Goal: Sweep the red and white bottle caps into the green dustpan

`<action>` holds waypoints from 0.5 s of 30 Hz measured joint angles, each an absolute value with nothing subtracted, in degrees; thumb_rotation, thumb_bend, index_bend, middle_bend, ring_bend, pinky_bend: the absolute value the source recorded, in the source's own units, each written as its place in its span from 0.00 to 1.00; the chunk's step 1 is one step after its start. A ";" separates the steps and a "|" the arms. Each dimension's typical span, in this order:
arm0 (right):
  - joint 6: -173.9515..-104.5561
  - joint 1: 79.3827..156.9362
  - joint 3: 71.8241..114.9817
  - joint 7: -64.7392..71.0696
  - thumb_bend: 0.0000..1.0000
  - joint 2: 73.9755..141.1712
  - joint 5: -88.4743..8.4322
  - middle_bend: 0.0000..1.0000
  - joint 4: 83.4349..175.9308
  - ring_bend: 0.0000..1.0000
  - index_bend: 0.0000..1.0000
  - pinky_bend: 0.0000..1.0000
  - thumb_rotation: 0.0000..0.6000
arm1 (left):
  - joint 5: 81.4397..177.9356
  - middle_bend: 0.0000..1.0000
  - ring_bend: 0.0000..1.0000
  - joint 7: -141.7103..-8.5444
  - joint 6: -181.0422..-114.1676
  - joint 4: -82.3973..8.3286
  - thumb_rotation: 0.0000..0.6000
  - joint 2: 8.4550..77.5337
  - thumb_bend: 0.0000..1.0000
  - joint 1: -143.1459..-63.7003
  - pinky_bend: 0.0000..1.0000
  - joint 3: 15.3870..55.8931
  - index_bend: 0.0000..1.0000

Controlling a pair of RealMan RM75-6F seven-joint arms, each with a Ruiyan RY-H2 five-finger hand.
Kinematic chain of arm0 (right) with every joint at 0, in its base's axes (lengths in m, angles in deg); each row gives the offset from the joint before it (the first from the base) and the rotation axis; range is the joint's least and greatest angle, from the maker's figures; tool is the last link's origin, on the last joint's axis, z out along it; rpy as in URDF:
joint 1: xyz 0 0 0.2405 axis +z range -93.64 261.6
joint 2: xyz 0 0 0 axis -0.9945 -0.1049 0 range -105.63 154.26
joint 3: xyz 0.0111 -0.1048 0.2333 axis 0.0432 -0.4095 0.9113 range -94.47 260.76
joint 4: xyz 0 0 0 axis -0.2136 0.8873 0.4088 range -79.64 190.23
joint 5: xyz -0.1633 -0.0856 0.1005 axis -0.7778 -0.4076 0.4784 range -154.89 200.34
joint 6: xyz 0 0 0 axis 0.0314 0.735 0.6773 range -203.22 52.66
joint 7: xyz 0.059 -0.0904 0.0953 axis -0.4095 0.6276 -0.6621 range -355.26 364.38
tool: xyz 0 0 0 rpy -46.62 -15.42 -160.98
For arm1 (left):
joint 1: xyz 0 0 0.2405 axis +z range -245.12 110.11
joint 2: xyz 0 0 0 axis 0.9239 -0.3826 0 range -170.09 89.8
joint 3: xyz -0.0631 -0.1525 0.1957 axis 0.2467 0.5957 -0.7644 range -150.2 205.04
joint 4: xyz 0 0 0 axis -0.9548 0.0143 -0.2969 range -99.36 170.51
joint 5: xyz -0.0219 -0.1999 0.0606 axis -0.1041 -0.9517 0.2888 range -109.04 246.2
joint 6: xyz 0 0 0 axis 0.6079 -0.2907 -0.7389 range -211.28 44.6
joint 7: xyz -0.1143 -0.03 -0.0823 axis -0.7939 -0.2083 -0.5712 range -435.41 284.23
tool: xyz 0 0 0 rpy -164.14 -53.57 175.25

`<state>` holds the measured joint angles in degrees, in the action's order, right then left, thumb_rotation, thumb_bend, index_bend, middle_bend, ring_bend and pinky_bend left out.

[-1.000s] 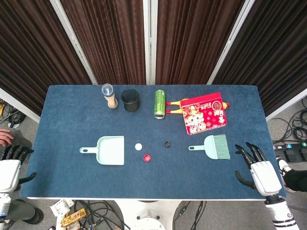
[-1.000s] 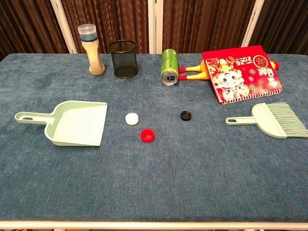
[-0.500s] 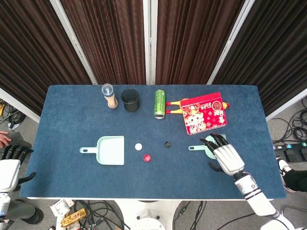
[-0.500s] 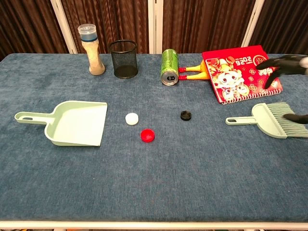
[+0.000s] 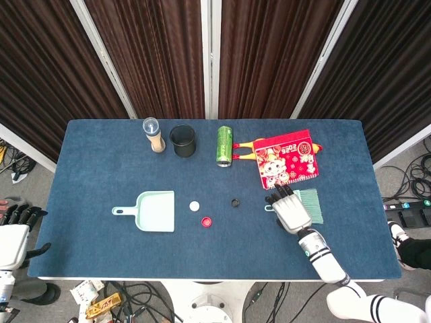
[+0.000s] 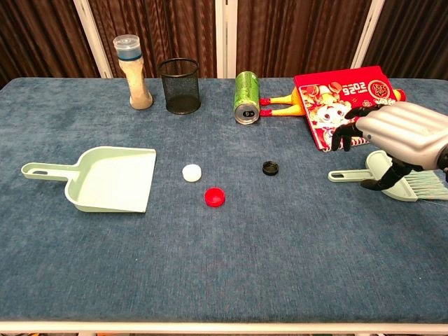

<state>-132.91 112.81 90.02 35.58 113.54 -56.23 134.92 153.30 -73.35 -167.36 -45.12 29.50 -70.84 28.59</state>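
Dustpan (image 6: 112, 179), green and open toward the right, lies flat on the left half of the blue table (image 6: 224, 266), its handle pointing left. Near its mouth sits the white cap (image 6: 192, 171), and just beyond that, a little nearer the front edge, the red cap (image 6: 215, 197); neither touches the pan. A black cap (image 6: 271, 167) lies further right, apart from both, and is no part of the job.

The brush (image 6: 402, 176) lies on the right side, handle pointing left toward the caps. The right hand (image 6: 392, 140) hovers over it with its fingers (image 6: 346, 133) spread and holding nothing; whether any fingertip touches the brush I cannot tell, since the hand covers part of it. The left hand (image 5: 15, 232) hangs off the table's left edge, its dark fingers loosely apart and empty.

By my reading the work is at its first step: taking up the brush. Nothing is swept yet. The next move calls for the right hand to settle onto the handle and close firmly, then carry the bristles to the far side of the red cap, skirting the black one, and draw leftward into the pan. The left hand may need to steady the pan's handle.
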 measured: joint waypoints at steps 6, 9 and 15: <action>-132.61 113.69 89.44 36.48 0.16 116.88 -54.98 0.35 129.09 0.12 0.35 0.18 1.00 | 153.30 0.23 0.14 -73.70 -167.12 -44.62 1.00 29.76 0.10 -70.99 0.12 28.59 0.30; -132.10 114.25 89.33 36.02 0.16 118.31 -54.47 0.36 126.47 0.12 0.37 0.18 1.00 | 153.21 0.23 0.14 -73.81 -166.85 -44.40 1.00 30.06 0.10 -71.10 0.12 28.58 0.30; -131.39 115.47 89.23 34.15 0.21 120.71 -54.29 0.40 122.22 0.15 0.41 0.20 1.00 | 153.11 0.23 0.14 -74.07 -166.92 -44.02 1.00 30.30 0.10 -71.01 0.12 28.54 0.30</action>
<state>-131.39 115.47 89.23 34.15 120.71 -54.29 122.22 153.11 -74.07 -166.92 -44.02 30.30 -71.01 28.54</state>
